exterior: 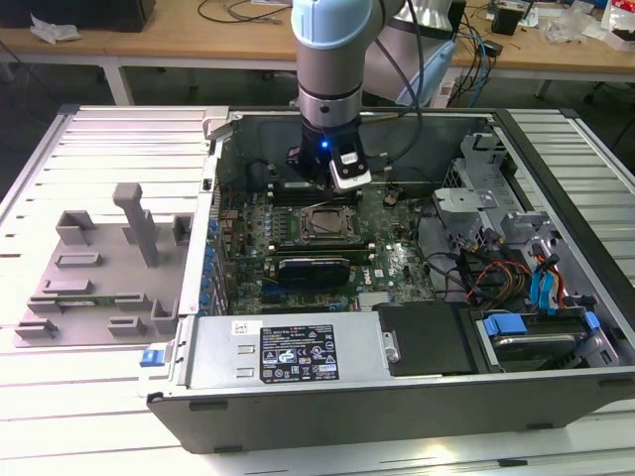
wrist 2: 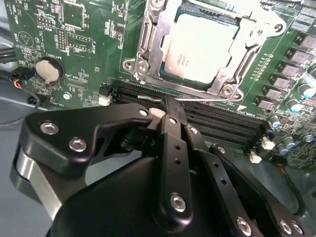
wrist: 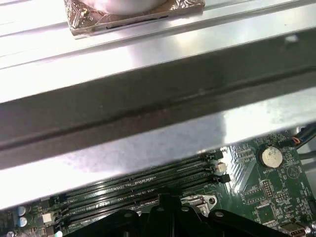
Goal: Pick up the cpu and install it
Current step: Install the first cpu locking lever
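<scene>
The cpu (wrist 2: 200, 47), a flat square chip with a silvery top, lies inside the metal socket frame (wrist 2: 148, 44) on the green motherboard. My gripper (wrist 2: 168, 101) hangs just beside the socket, above the black memory slots (wrist 2: 222, 123), and its fingers (wrist 2: 170, 128) are pressed together with nothing between them. In the exterior view the arm reaches down into the open computer case, with the gripper (exterior: 319, 183) just behind the socket (exterior: 327, 226). The first wrist view has the fingertips (wrist: 165, 202) over the memory slots (wrist: 143, 182).
A grey plastic tray (exterior: 99, 288) with slots and posts lies outside the case, at the exterior view's left. The case wall (wrist: 148, 113) runs close behind the gripper. A coin battery (wrist 2: 48, 70), cables (exterior: 496, 273) and drive bays (exterior: 536, 337) crowd the case's other side.
</scene>
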Available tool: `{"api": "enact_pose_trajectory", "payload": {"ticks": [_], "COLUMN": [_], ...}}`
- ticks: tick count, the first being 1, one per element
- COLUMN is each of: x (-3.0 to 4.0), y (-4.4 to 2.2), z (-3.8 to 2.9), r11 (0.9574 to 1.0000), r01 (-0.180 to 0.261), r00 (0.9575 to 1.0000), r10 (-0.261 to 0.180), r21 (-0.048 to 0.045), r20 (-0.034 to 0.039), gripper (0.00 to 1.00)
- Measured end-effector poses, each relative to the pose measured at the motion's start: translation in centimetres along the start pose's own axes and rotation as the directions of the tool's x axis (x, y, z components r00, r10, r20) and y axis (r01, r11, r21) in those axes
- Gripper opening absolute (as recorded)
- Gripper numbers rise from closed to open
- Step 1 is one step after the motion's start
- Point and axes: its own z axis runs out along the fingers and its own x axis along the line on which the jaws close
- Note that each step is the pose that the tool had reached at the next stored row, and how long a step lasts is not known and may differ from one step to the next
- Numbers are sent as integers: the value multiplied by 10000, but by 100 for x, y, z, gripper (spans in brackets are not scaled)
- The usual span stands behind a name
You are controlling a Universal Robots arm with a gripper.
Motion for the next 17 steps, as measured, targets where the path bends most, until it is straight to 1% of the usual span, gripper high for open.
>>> {"api": "enact_pose_trajectory", "payload": {"ticks": [2,4,7,11,17], "x": [19,46,51,55,51], "y": [3,-1,-6,-20,-39], "z": [0,7,26,90,111], "r11": [10000,10000,10000,10000,10000], "r01": [7,10,14,12,17], "r00": [10000,10000,10000,10000,10000], "r10": [-7,-10,-14,-12,-17], "r21": [-11,-20,-21,-15,6], "r20": [39,64,72,84,91], "gripper": [11,11,11,11,11]}}
